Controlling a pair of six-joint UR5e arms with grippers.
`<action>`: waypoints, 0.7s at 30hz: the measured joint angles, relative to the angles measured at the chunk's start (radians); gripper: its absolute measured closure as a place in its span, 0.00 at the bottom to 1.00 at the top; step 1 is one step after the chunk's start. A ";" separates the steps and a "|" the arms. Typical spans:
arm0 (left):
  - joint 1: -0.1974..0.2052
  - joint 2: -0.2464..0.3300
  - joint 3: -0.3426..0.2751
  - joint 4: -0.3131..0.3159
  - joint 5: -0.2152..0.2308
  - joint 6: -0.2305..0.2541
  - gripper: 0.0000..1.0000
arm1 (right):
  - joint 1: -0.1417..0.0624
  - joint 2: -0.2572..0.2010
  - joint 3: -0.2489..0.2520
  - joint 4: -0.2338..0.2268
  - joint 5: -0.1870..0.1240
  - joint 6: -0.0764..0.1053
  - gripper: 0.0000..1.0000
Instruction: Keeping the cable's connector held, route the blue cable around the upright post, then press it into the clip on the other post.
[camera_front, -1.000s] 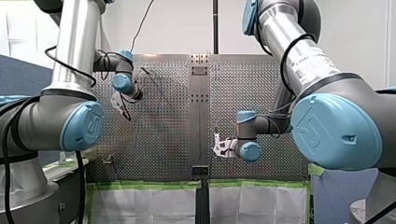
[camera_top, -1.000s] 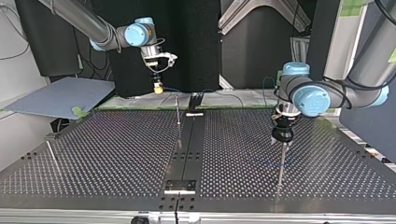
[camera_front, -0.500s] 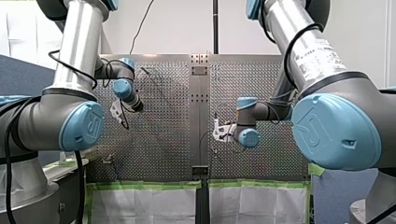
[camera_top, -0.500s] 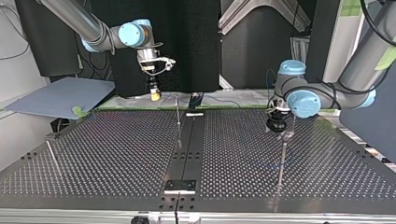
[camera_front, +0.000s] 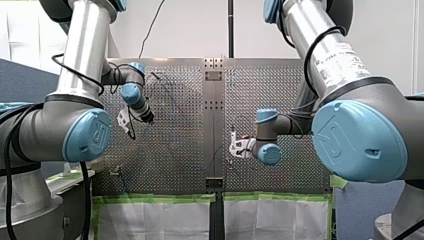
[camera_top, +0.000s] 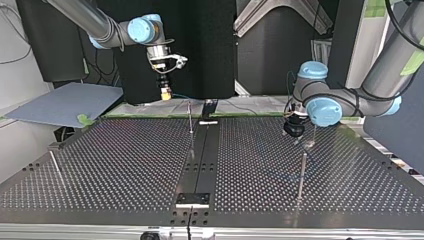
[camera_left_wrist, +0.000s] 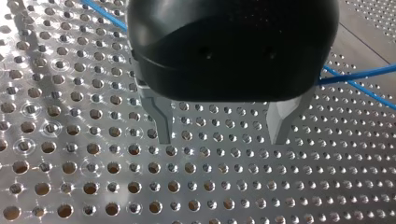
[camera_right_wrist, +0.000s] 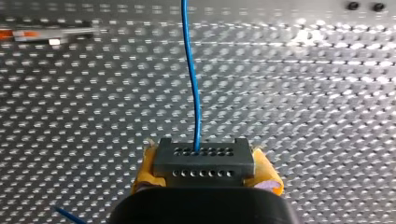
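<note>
Left pincer (camera_left_wrist: 219, 140) backed off the post (camera_top: 302, 172); right pincer (camera_top: 165, 94) clamps connector (camera_right_wrist: 204, 163).

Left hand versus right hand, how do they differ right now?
My left hand is open and empty; my right hand is shut on the grey connector. My left hand's fingers are bare metal; my right hand's have yellow pads. The blue cable leaves the connector straight ahead of my right hand but passes behind my left hand. Both have black bodies.

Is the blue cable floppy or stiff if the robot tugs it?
Probably floppy: the blue cable is thin and bends gently as it leaves the grey connector. Likely light too: my right hand holds it by that connector alone.
</note>
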 joint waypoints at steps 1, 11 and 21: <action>0.000 0.000 0.000 0.000 -0.001 0.000 0.00 | -0.001 0.007 0.002 -0.008 0.000 0.000 1.00; 0.000 0.000 0.000 0.003 -0.003 0.001 0.00 | 0.001 0.092 0.005 -0.094 -0.001 0.007 1.00; -0.001 0.000 0.000 0.003 -0.005 -0.001 0.00 | 0.003 0.170 -0.003 -0.140 0.000 0.008 1.00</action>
